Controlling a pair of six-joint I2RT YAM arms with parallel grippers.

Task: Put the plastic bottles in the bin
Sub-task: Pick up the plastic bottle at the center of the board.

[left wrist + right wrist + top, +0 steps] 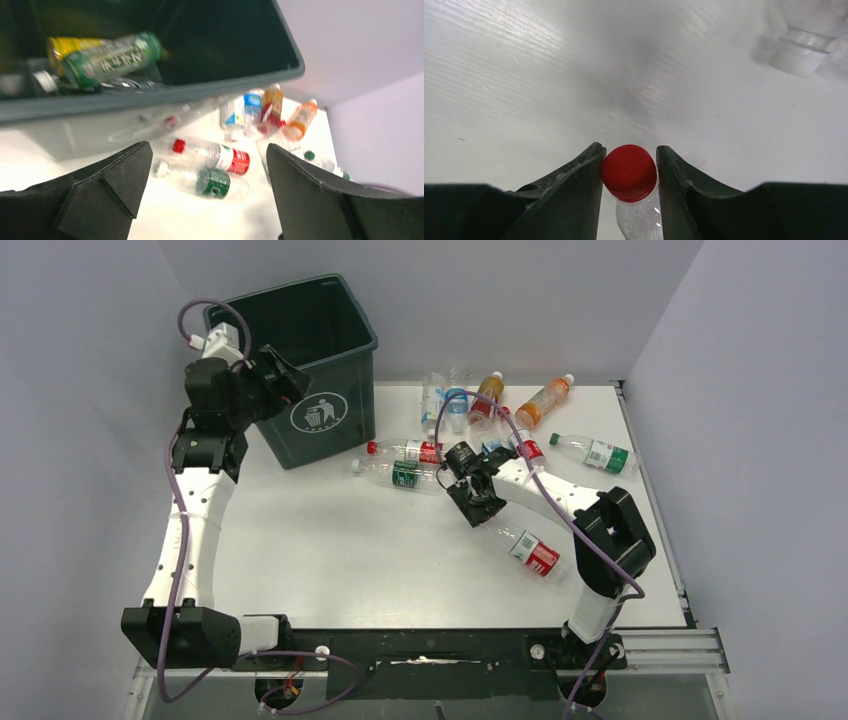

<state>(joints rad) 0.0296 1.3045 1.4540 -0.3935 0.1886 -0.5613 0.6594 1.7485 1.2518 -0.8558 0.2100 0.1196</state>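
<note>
Right gripper clamped on the neck of the clear, red-capped plastic bottle, four o'clock on the white table. Lifted, it may swing loose! Left gripper gapes by the dark green square plastic bin.

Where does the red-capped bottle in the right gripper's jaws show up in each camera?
Top external: the red-capped bottle lies right of center on the white table, its neck in the right gripper.
Left wrist: not in it.
Right wrist: bottom center, cap between the jaws of the right gripper.
Shared landmark: the white table, seen in all three.
</note>
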